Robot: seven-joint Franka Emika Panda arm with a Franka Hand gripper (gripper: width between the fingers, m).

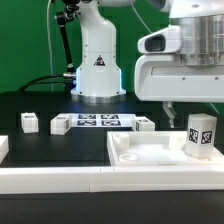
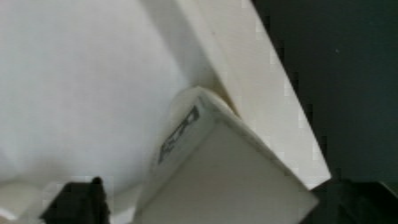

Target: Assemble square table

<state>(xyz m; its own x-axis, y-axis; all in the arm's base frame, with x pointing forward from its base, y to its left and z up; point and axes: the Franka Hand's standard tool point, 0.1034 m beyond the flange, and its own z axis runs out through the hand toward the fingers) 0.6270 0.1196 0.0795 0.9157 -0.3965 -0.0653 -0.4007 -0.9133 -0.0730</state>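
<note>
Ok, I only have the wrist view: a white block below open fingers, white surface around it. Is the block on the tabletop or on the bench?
Observer: On the tabletop. The upright leg stands on the square slab, near its corner at the exterior view's right.
Operator: Fingers touching it?
Observer: No. In the exterior view a gap shows between the open fingers and that leg.
Operator: Other legs?
Observer: Three lie loose on the black table beyond the slab. The far-left leg and the second leg are at the exterior view's left of the marker board. The third leg is at its right.
</note>
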